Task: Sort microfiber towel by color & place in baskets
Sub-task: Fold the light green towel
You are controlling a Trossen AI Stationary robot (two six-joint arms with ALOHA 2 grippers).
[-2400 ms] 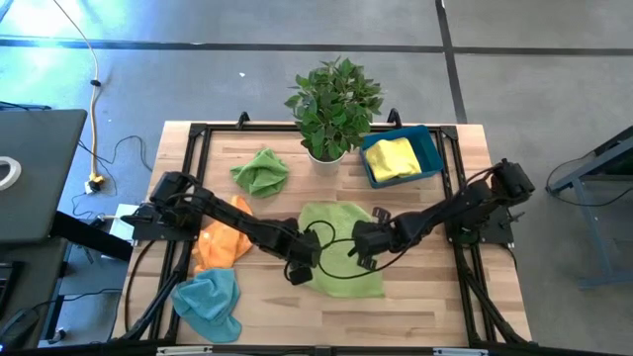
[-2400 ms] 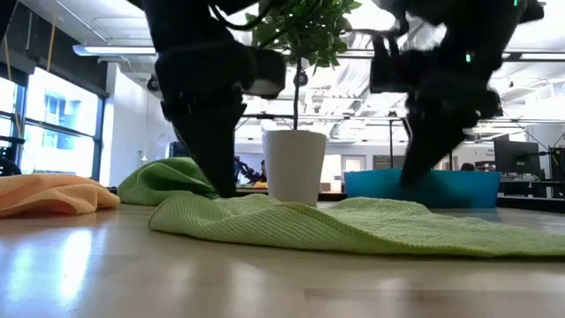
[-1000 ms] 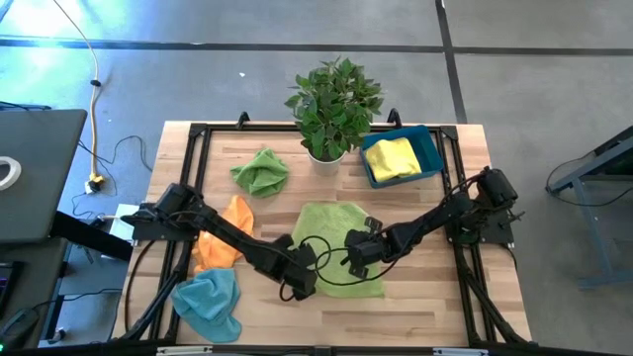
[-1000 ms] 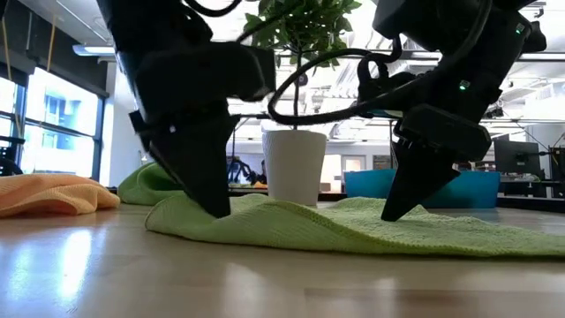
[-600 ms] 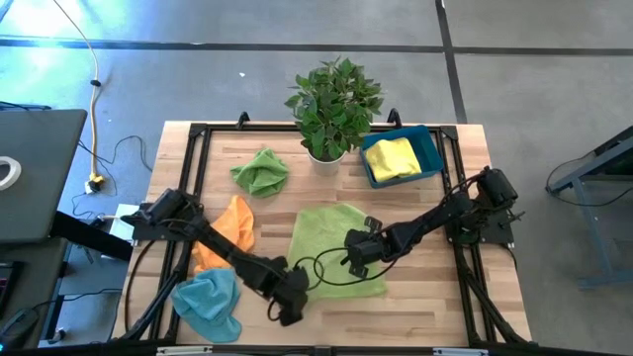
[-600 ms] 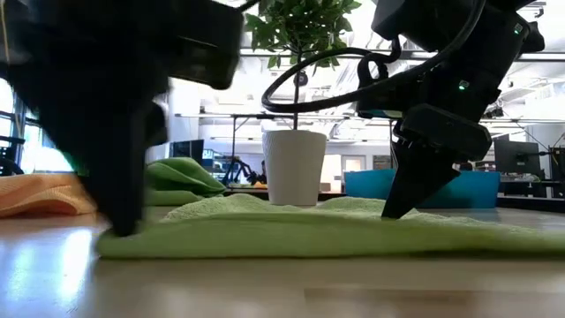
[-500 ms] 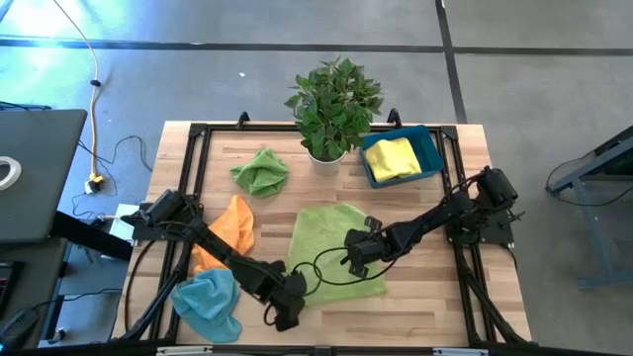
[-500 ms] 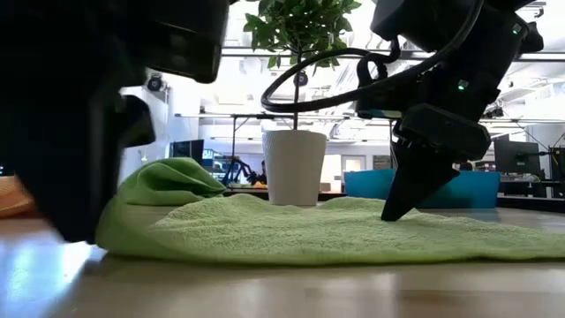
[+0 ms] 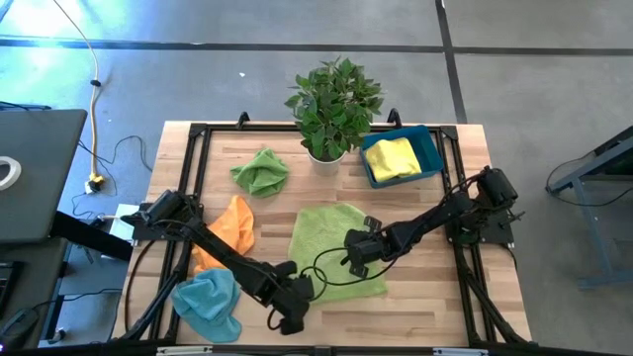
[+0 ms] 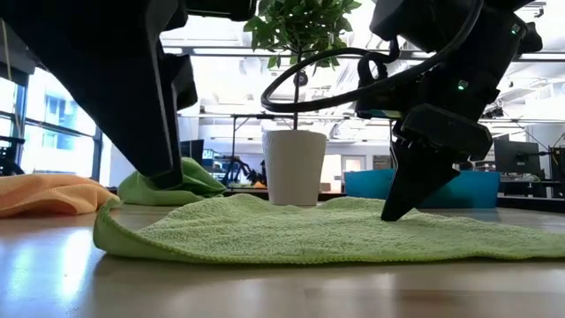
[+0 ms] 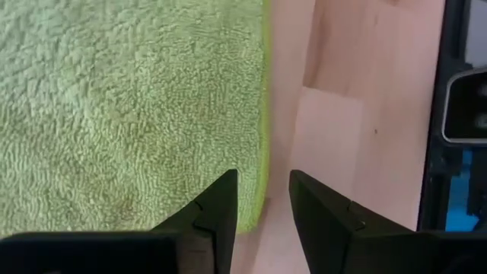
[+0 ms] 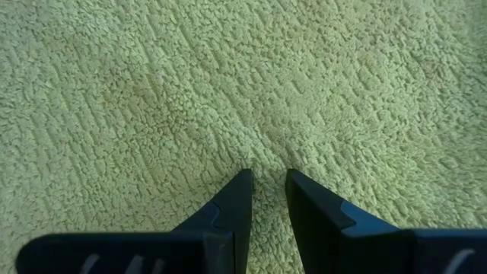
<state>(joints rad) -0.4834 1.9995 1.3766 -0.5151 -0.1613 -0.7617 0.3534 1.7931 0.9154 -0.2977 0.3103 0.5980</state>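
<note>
A light green towel (image 9: 338, 249) lies spread flat at the table's middle. My left gripper (image 9: 293, 309) hangs open just above the towel's near-left corner (image 11: 255, 217), one finger on each side of its edge, touching nothing; in the low view (image 10: 166, 177) it stands clear of the cloth. My right gripper (image 9: 356, 255) stands on the towel's middle, part open. The teal-blue bin (image 9: 431, 148) at the far right holds a yellow towel (image 9: 392, 156). My right gripper comes down on the towel's middle (image 12: 266, 156) from above, slanting from the table's right. Its fingertips (image 12: 237, 186) stand close together with no cloth gathered between them. The towel lies flat on the table under the fingertips (image 10: 389, 215).
A darker green towel (image 9: 260, 170) lies crumpled at the far left, an orange one (image 9: 226, 229) at the left, a teal one (image 9: 208, 302) at the near left. A plant in a white pot (image 9: 331, 109) stands at the far middle beside the bin.
My left gripper has gone toward the table's near edge, drawing the towel's near-left corner with it and spreading the cloth, then has risen clear of it. The corner now lies on the table, slightly curled. The part under my right gripper has stayed in place.
</note>
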